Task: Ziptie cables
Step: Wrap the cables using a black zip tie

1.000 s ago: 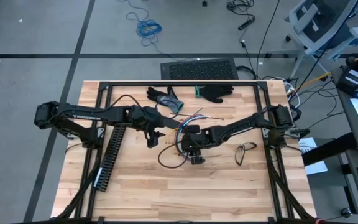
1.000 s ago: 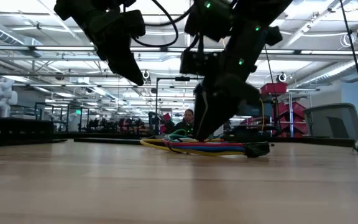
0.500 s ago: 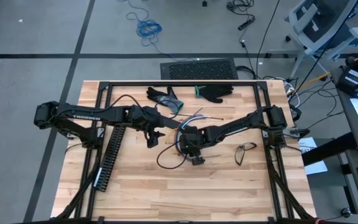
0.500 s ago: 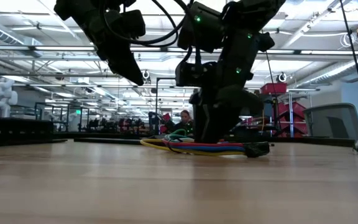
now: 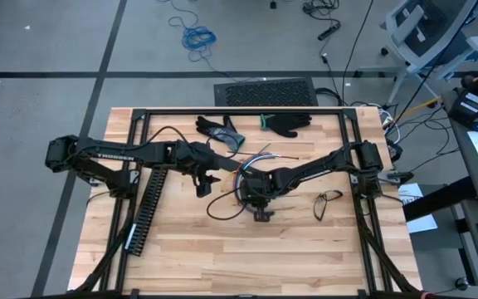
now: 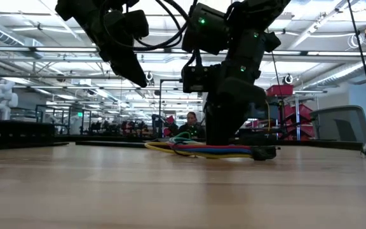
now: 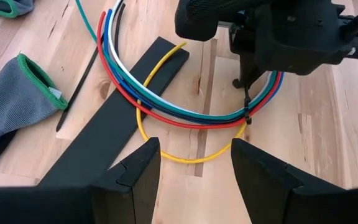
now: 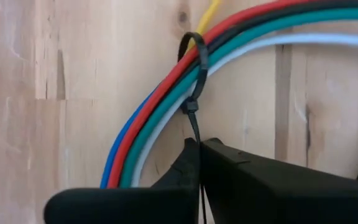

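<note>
The cables are thin red, blue, teal, white and yellow wires curving flat on the table's middle, seen close in the left wrist view and the right wrist view. A black zip tie loops around the bundle. My right gripper stands over them, shut on the tie's tail. My left gripper hovers open just left of the bundle, above the table and touching nothing. My right gripper pinches the zip tie's tail between its two shut fingers, just beyond the tie's head. It comes from above, pointing down. The tie's loop is around the wires, which lie on the table.
A black flat strip lies under the wires and a loose zip tie beside it. A long slotted duct is at the left, gloves at the far edge, glasses at the right, and a black cord loop nearer.
My right gripper has shifted slightly toward the table's left and tipped from slanted to more upright over the bundle, closing on the tie. The black cord loop near it has slid a little to the left.
</note>
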### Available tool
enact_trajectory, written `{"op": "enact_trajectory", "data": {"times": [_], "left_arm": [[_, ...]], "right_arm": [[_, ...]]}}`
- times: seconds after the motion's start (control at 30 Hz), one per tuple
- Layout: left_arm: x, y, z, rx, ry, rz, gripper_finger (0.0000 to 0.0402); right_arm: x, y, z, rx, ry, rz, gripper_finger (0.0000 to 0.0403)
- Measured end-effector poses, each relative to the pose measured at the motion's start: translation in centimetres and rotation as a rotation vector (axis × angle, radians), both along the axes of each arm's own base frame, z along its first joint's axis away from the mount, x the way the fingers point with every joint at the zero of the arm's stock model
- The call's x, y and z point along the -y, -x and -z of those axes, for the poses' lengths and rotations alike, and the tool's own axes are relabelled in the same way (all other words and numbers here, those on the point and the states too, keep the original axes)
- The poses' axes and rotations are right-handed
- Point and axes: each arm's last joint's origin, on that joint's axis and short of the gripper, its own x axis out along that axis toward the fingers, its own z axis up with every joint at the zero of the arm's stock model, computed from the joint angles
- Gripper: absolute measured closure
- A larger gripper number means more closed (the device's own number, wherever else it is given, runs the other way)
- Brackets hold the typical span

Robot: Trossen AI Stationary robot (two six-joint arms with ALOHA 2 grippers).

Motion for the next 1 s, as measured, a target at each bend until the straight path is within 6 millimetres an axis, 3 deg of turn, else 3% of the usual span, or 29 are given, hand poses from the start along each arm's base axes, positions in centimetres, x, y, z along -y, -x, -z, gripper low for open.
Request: {"op": "enact_trajectory", "data": {"times": [0.17,0.53,0.73,0.9,1.0], "left_arm": [[0.0,-0.2,-0.2,0.028,-0.005,-0.002,0.021],[-0.7,-1.1,-1.7,0.211,-0.028,-0.022,0.021],[-1.9,-1.6,-2.5,0.328,0.077,-0.037,0.021],[-2.3,-1.8,-2.3,0.33,0.085,-0.032,0.021],[-2.3,-2.1,-3.1,0.422,0.049,-0.011,0.021]], "right_arm": [[0.2,-0.4,-1.8,0.008,-0.024,0.032,0.0402],[-1.1,-2.7,-10.0,0.221,0.022,-0.017,0.0403],[-2.4,-1.5,-10.4,0.093,0.192,-0.124,0.0403],[-1.5,0.9,-9.3,-0.198,0.408,-0.215,0.0403],[-1.3,1.3,-9.6,-0.239,0.478,-0.275,0.0403]]}}
